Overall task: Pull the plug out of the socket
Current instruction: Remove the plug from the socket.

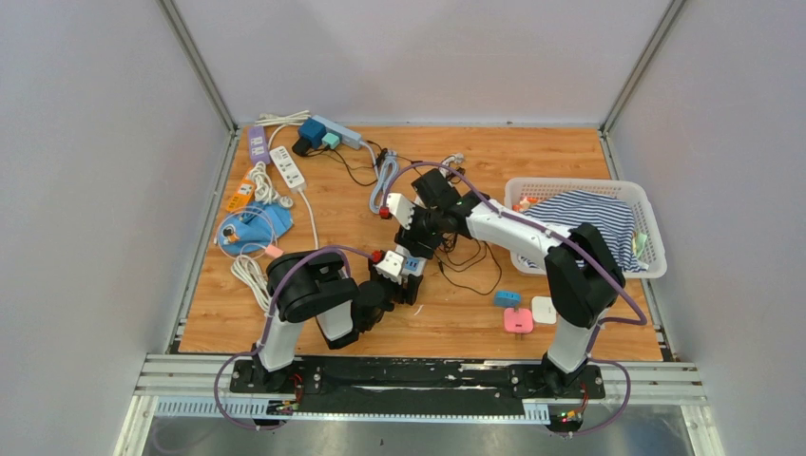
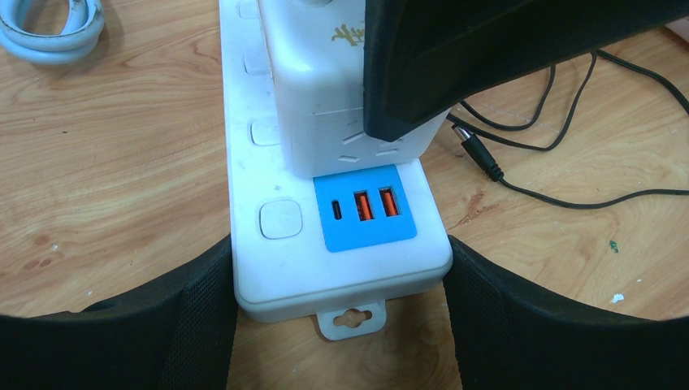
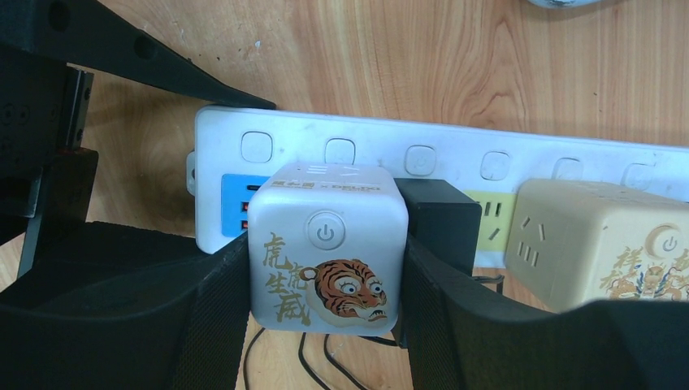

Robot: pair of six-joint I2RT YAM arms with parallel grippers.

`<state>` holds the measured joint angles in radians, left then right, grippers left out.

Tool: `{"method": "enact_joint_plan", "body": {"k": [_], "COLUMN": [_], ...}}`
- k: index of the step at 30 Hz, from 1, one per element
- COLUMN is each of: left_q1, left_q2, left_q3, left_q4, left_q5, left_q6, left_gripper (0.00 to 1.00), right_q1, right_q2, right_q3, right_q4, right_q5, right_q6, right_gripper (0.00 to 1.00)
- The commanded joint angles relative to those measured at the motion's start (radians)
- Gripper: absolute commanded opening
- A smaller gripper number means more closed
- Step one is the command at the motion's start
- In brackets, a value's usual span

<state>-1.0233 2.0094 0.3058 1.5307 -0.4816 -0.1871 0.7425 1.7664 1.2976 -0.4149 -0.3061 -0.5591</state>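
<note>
Two grippers converge at centre from above: left gripper (image 1: pixel 407 285), right gripper (image 1: pixel 418 245); left wrist: jaws wide, clamped across socket strip (image 2: pixel 341 268) end to anchor it; right wrist: jaws part-closed gripping tiger cube plug (image 3: pixel 325 252), seated in strip, for the pull.

Smooth white plastic socket strip (image 2: pixel 341 280), glossy plastic plug (image 3: pixel 325 252), grained wooden table (image 2: pixel 106 162)
</note>
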Motion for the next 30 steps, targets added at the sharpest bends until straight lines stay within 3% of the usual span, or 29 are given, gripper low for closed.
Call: {"method": "enact_joint_plan", "body": {"k": [1, 7, 16, 30], "left_q1": [0.012, 0.011, 0.011, 0.011], "left_q2": [0.010, 0.008, 0.011, 0.008], "left_q3": [-0.007, -0.007, -0.007, -0.008], "left_q4": [0.019, 0.019, 0.018, 0.019], "left_q5": [-0.003, -0.002, 0.003, 0.014], "left_q6": [-0.020, -0.021, -0.018, -0.018], "left_gripper": [0.00, 0.00, 0.00, 0.00], "right_q1": [-0.051, -0.057, 0.074, 0.000], "right_q2": [-0.005, -0.018, -0.026, 0.001], "right_q3": [-0.043, -0.050, -0.035, -0.035], "right_q4": [-0.212, -0.214, -0.246, -0.251], "right_q5": [-0.149, -0.194, -0.209, -0.192], "right_q6": [-0.004, 0.001, -0.038, -0.038], "right_gripper": [0.00, 0.00, 0.00, 0.00]}}
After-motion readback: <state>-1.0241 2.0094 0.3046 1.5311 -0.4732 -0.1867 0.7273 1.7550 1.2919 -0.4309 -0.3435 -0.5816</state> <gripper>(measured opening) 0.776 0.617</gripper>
